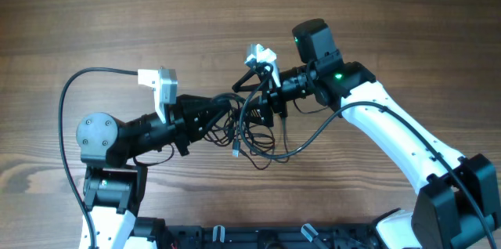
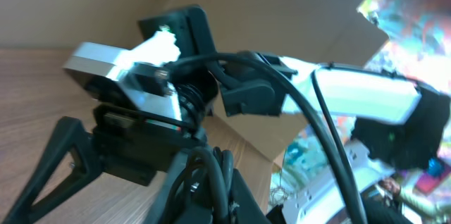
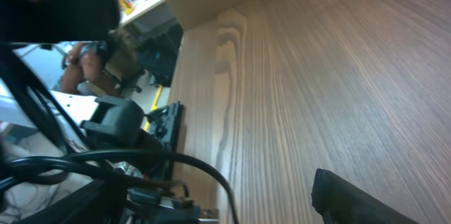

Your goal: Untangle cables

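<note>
On wood-grain table (image 1: 117,14), left gripper (image 1: 227,117) clenching cables (image 1: 262,146), right gripper (image 1: 258,95) spread, cardboard (image 2: 296,13) beyond

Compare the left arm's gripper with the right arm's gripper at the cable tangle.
Fingers: the left gripper is shut on the thin black cables, while the right gripper has its fingers spread open.
Pose: the left gripper reaches into the tangle from its left side, and the right gripper comes in from the right, facing it.
Shared: both have black fingers and meet at the same tangle.
</note>
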`<state>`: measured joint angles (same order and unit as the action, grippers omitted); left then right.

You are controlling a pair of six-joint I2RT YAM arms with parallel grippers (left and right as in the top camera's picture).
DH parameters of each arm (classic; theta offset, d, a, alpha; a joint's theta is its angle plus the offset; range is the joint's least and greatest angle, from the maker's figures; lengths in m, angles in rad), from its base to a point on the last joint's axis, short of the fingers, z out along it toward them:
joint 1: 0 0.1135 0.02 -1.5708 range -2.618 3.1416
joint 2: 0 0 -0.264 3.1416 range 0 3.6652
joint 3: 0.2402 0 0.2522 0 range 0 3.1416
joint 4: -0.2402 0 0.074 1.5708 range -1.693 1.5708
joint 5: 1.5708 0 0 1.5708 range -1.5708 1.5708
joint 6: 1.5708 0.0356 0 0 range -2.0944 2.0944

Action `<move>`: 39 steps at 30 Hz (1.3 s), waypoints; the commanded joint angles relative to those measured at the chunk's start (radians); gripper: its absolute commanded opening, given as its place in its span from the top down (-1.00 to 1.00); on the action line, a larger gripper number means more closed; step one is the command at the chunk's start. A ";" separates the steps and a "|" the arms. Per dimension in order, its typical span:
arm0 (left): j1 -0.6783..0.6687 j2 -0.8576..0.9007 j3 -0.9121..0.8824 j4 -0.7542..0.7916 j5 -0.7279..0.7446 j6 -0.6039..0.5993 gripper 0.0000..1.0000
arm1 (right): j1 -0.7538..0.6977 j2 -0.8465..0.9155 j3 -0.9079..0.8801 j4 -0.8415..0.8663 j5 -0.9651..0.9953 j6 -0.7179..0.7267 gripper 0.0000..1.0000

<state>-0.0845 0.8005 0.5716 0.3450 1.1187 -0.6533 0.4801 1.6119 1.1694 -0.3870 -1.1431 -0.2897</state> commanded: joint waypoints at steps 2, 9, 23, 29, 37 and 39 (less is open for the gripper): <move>0.005 -0.002 0.021 0.006 -0.073 -0.063 0.92 | 0.000 0.002 0.000 -0.014 -0.070 0.002 -0.74; -0.006 -0.002 0.021 0.006 -0.072 -0.103 0.92 | 0.007 0.002 0.000 0.045 -0.093 0.007 -0.94; -0.105 -0.002 0.021 0.142 -0.079 -0.163 0.92 | 0.035 0.083 0.000 0.361 -0.084 0.189 -0.09; -0.069 -0.002 0.021 -0.024 -0.351 -0.438 0.92 | -0.195 0.083 0.000 0.327 -0.043 0.436 -0.99; -0.068 0.000 0.021 -0.407 -0.850 -1.151 0.92 | -0.430 0.083 0.000 0.095 -0.114 0.590 -1.00; -0.068 0.007 0.021 -0.408 -0.878 -1.209 0.92 | -0.409 0.082 0.000 0.000 -0.153 0.478 -1.00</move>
<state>-0.1558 0.8062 0.5808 -0.0689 0.3977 -1.5719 0.0399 1.6844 1.1637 -0.3153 -1.2091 0.2684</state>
